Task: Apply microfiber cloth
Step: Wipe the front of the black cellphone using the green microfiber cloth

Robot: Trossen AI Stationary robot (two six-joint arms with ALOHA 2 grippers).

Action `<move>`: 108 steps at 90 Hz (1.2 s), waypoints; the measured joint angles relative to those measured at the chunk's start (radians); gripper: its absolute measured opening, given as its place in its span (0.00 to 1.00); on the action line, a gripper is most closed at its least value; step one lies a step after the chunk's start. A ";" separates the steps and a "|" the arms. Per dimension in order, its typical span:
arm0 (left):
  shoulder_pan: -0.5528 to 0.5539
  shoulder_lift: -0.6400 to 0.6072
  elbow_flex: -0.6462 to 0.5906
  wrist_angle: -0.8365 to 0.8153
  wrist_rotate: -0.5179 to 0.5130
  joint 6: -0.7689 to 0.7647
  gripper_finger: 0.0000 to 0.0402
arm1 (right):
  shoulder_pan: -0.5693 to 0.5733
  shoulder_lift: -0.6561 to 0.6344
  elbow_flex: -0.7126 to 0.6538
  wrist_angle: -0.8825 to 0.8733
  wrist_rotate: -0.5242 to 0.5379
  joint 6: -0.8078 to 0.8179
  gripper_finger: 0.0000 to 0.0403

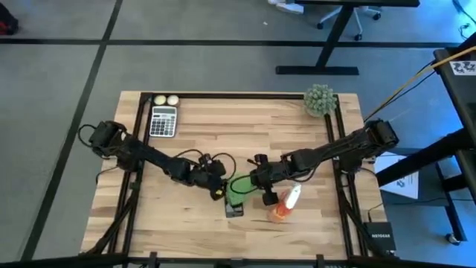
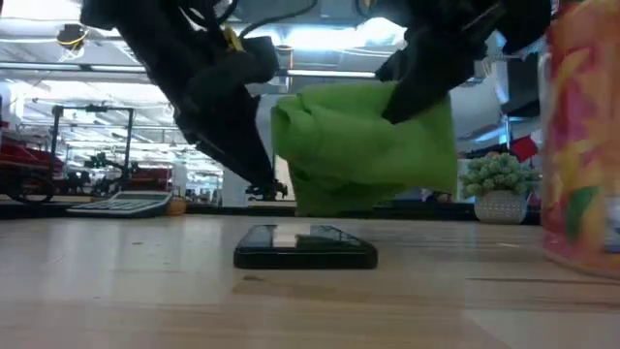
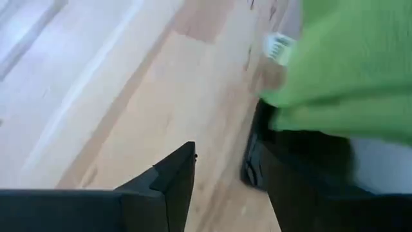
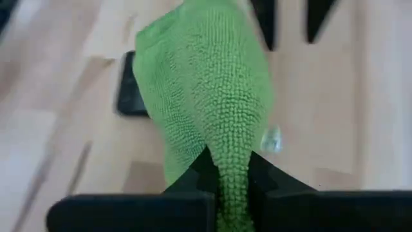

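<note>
The tabletop (image 2: 145, 291) lies closest, pale wood running right up to the low camera, and on it the black phone (image 2: 305, 246) lies flat; I place everything else by that phone. Just to its right stands a tall bottle (image 2: 581, 136) with an orange and pink label. Far behind the phone, toward the back edge, sit a grey calculator (image 1: 163, 121) and a spiky ball plant (image 1: 320, 100) in a pot.

The microfiber cloth (image 2: 363, 145) hangs bunched right above the phone, lifted clear of the screen and not yet touching it. I judge it light, limp and grippy in its nap, so it will drape and fold as it likes; a pinch on a gathered fold is the sensible hold, leaving the loose bulk free to wipe.

My right jaws (image 4: 232, 187) are clamped tight on one such fold, the green fabric squeezed between them, and they hover over the phone's right side. My left jaws (image 3: 225, 187) stand apart and hold nothing, low beside the phone's left edge, one finger near it though I cannot tell whether it touches
</note>
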 joint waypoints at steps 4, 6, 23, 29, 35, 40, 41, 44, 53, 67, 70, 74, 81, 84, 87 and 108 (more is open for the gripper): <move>0.000 0.000 -0.001 0.033 0.001 0.008 0.39 | 0.008 0.006 -0.007 0.032 0.001 0.004 0.02; 0.000 0.000 -0.005 0.054 0.004 0.014 0.39 | 0.014 0.008 -0.013 0.046 0.002 0.003 0.02; 0.000 0.000 -0.066 0.174 0.014 0.027 0.39 | 0.045 0.009 -0.061 0.202 0.007 0.000 0.02; 0.000 0.000 -0.074 0.178 0.005 0.024 0.39 | 0.053 0.010 -0.065 0.233 0.007 0.000 0.02; 0.005 0.000 -0.079 0.181 0.002 0.020 0.39 | 0.053 0.027 -0.067 0.279 0.005 0.001 0.02; 0.005 0.000 -0.083 0.189 0.002 0.016 0.39 | 0.059 0.048 -0.072 0.282 0.000 0.007 0.02; 0.005 0.000 -0.084 0.190 0.002 0.015 0.39 | 0.059 0.053 -0.073 0.283 0.000 0.008 0.02; 0.005 0.000 -0.089 0.202 0.002 0.010 0.39 | 0.059 0.066 -0.071 0.296 -0.001 0.012 0.02; 0.005 0.000 -0.106 0.252 0.001 0.005 0.39 | 0.063 0.102 -0.068 0.333 0.009 0.018 0.02; 0.005 0.000 -0.130 0.291 0.002 -0.006 0.39 | 0.064 0.115 -0.068 0.373 0.030 0.022 0.02; 0.005 0.000 -0.132 0.291 0.002 -0.006 0.39 | 0.064 0.115 -0.069 0.376 0.025 0.022 0.02; 0.005 0.000 -0.136 0.293 0.002 -0.006 0.39 | 0.064 0.115 -0.068 0.390 0.016 0.021 0.02; 0.005 0.000 -0.143 0.292 0.002 -0.009 0.39 | 0.071 0.115 -0.069 0.379 -0.009 0.020 0.02; 0.005 0.000 -0.143 0.292 0.001 -0.010 0.39 | 0.072 0.115 -0.069 0.377 -0.030 0.019 0.02; 0.005 0.000 -0.143 0.293 0.001 -0.010 0.39 | 0.078 0.115 -0.069 0.372 -0.055 0.017 0.02; 0.005 0.000 -0.144 0.304 0.001 -0.002 0.39 | 0.105 0.116 -0.069 0.346 -0.064 0.010 0.02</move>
